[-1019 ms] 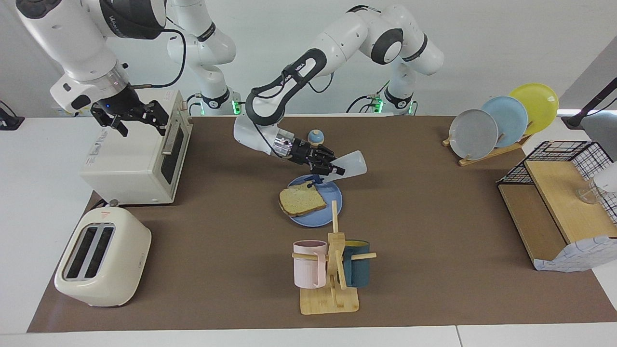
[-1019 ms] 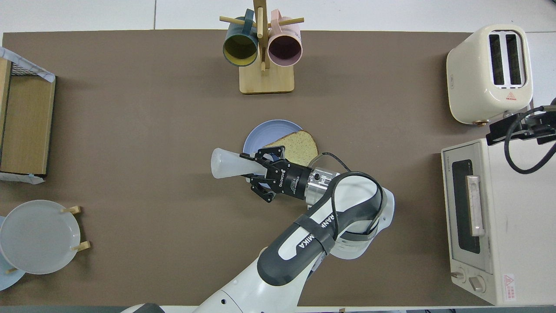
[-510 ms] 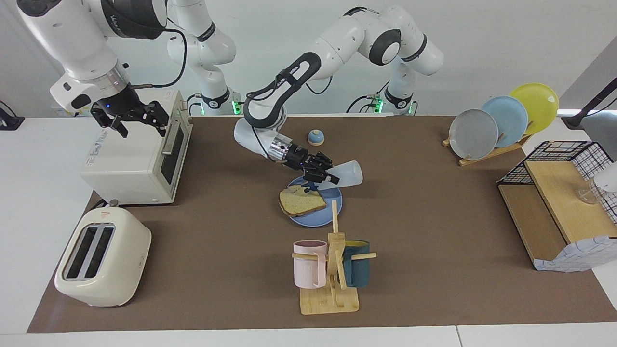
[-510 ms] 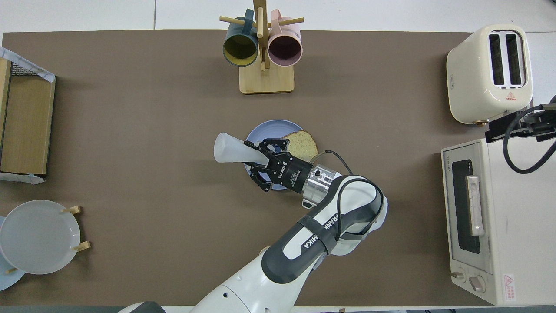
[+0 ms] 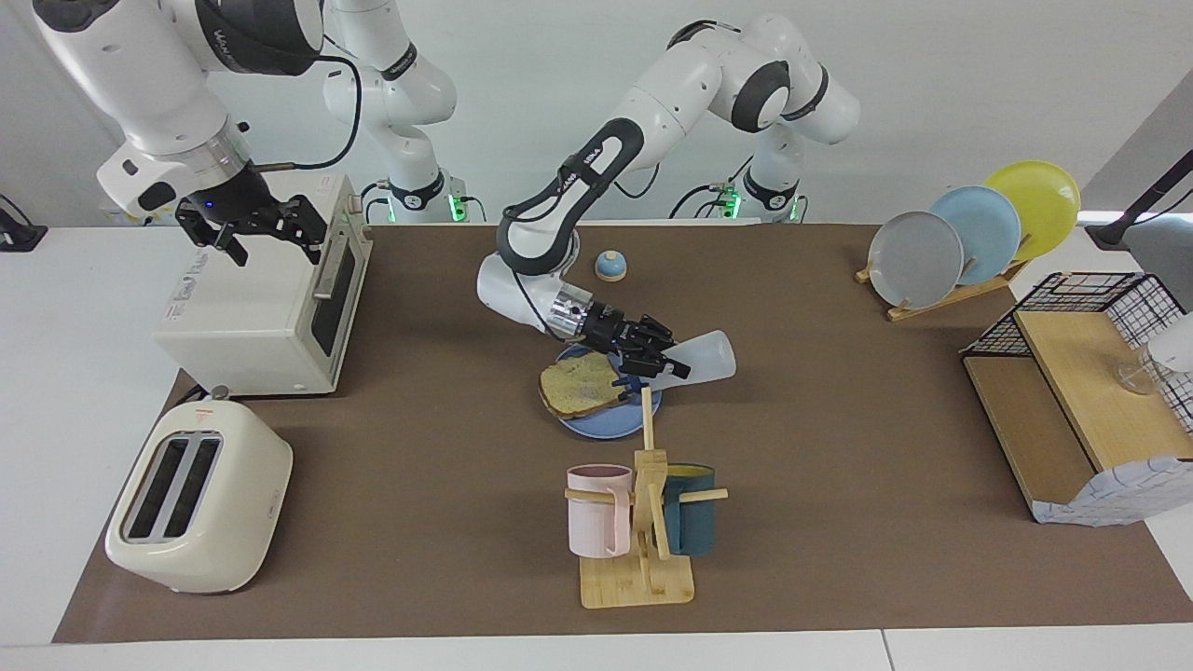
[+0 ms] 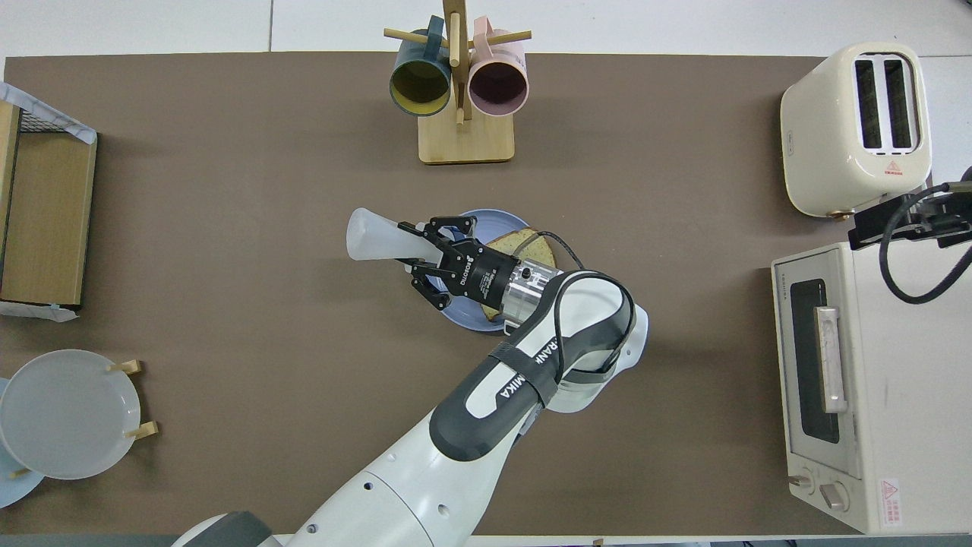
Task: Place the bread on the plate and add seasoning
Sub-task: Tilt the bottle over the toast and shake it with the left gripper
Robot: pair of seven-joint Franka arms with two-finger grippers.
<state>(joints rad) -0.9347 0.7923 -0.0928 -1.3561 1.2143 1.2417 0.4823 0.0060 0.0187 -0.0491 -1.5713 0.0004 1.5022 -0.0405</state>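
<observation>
The bread point(image 5: 578, 387) lies on the blue plate point(image 5: 596, 427) in the middle of the table, seen from above as bread point(image 6: 526, 246) on the plate point(image 6: 490, 220). My left gripper point(image 5: 665, 364) hangs over the plate, shut on the seasoning point(image 5: 706, 356). The bottle lies almost level, its base pointing toward the left arm's end of the table and its dark cap end low over the plate beside the bread. In the overhead view the left gripper point(image 6: 420, 248) grips the seasoning point(image 6: 374, 236) near its neck. My right gripper point(image 5: 270, 242) waits open above the toaster oven.
A white toaster oven point(image 5: 266, 308) and a cream toaster point(image 5: 196, 494) stand at the right arm's end. A wooden mug rack point(image 5: 643, 522) stands just beyond the plate, farther from the robots. A small bell point(image 5: 610, 267), a rack of upright plates point(image 5: 969, 238) and a wire shelf point(image 5: 1081, 391) are also here.
My left gripper has carried the seasoning from over the plate's edge nearest the robots to over the plate, and slightly lower. The right arm has not moved.
</observation>
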